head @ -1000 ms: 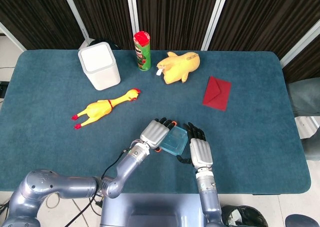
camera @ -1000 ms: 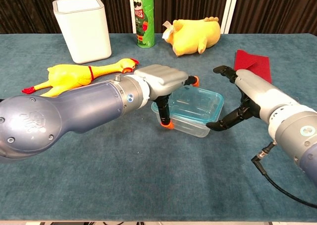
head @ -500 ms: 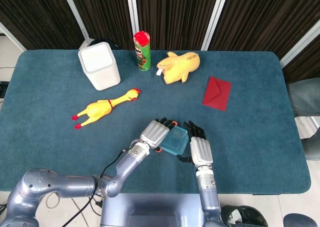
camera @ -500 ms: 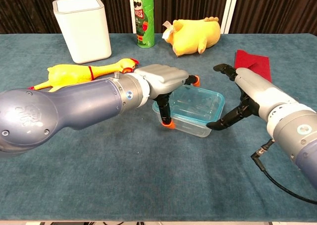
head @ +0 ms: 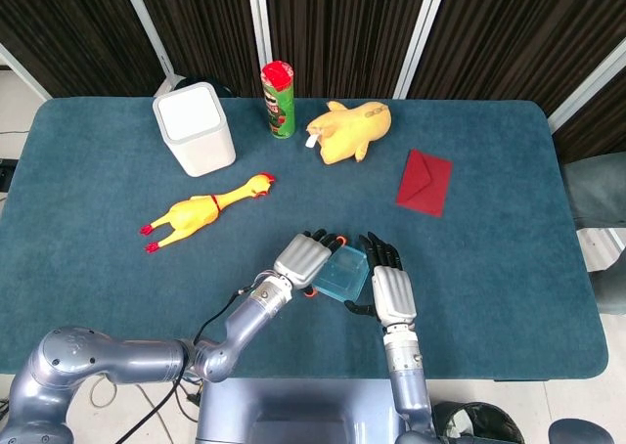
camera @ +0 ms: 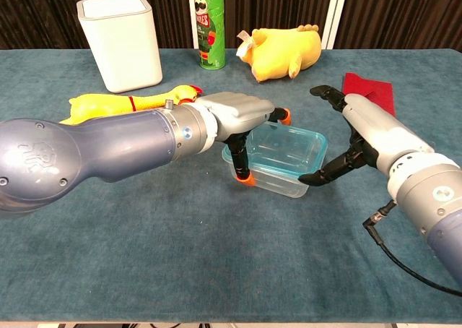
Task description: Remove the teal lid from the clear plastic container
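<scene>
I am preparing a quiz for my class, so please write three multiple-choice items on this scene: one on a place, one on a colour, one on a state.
1. Where is the container?
A. between the two robot hands
B. beside the white bin
C. on the red envelope

2. What colour is the lid?
A. red
B. teal
C. yellow

3. What is the lid's state?
A. lying on the table
B. on the container
C. lifted in the air

Answers:
1 A: the left robot hand and the right robot hand flank it in the chest view.
2 B: the rim shows teal in both views.
3 B: the lid sits flush on top of the container.
</scene>
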Robot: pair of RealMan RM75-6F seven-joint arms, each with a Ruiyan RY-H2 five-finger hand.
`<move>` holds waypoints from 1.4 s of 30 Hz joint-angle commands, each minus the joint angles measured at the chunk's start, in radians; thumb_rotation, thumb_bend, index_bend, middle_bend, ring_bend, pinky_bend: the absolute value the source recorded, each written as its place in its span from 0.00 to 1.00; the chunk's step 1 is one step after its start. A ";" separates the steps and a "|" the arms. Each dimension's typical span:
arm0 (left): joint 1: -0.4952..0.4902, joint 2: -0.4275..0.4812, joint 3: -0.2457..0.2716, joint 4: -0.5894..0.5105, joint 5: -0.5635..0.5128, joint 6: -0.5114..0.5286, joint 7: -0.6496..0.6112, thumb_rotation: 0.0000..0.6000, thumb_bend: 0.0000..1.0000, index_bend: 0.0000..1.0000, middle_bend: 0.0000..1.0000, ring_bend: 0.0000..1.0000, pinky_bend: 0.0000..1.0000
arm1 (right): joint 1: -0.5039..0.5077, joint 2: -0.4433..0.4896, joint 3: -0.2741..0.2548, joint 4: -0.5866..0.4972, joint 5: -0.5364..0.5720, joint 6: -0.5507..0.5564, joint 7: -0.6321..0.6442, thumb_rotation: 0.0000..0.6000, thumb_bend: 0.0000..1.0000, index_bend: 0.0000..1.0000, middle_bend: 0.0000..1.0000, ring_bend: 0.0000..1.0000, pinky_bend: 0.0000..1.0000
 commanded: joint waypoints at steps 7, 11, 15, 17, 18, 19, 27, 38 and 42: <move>-0.008 -0.002 0.005 0.001 -0.003 -0.001 -0.003 1.00 0.16 0.16 0.18 0.16 0.34 | -0.001 -0.003 0.006 0.002 -0.006 -0.002 0.009 1.00 0.27 0.00 0.00 0.00 0.00; -0.010 -0.001 0.002 0.000 -0.004 0.003 -0.009 1.00 0.16 0.16 0.18 0.16 0.34 | 0.000 -0.004 0.011 0.002 -0.007 -0.003 0.011 1.00 0.27 0.00 0.00 0.00 0.00; -0.012 0.002 0.003 -0.002 -0.006 0.006 -0.009 1.00 0.16 0.16 0.19 0.16 0.34 | 0.001 -0.005 0.016 0.002 -0.006 -0.004 0.009 1.00 0.27 0.00 0.00 0.00 0.00; -0.012 0.004 0.006 -0.002 -0.008 0.006 -0.007 1.00 0.16 0.16 0.19 0.16 0.34 | 0.002 -0.007 0.020 0.002 -0.003 -0.003 0.007 1.00 0.27 0.00 0.00 0.00 0.00; -0.012 0.004 0.007 -0.003 -0.008 0.006 -0.007 1.00 0.16 0.16 0.19 0.16 0.34 | 0.002 -0.008 0.021 0.002 -0.002 -0.003 0.006 1.00 0.27 0.00 0.00 0.00 0.00; -0.012 0.005 0.009 -0.003 -0.009 0.006 -0.008 1.00 0.16 0.16 0.19 0.16 0.34 | 0.003 -0.009 0.024 0.003 -0.002 -0.003 0.004 1.00 0.27 0.00 0.00 0.00 0.00; -0.016 0.005 0.012 -0.002 -0.009 0.000 -0.016 1.00 0.16 0.16 0.19 0.16 0.34 | 0.011 -0.009 0.042 0.007 0.009 -0.005 -0.011 1.00 0.27 0.00 0.00 0.00 0.00; -0.018 0.002 0.006 -0.004 -0.002 0.016 -0.028 1.00 0.16 0.16 0.19 0.16 0.33 | 0.007 0.002 0.039 0.014 0.013 -0.006 -0.010 1.00 0.27 0.09 0.01 0.00 0.00; -0.013 -0.006 0.002 0.004 0.015 0.047 -0.028 1.00 0.16 0.16 0.19 0.16 0.32 | 0.006 0.005 0.037 0.017 0.008 -0.005 -0.008 1.00 0.27 0.24 0.09 0.00 0.00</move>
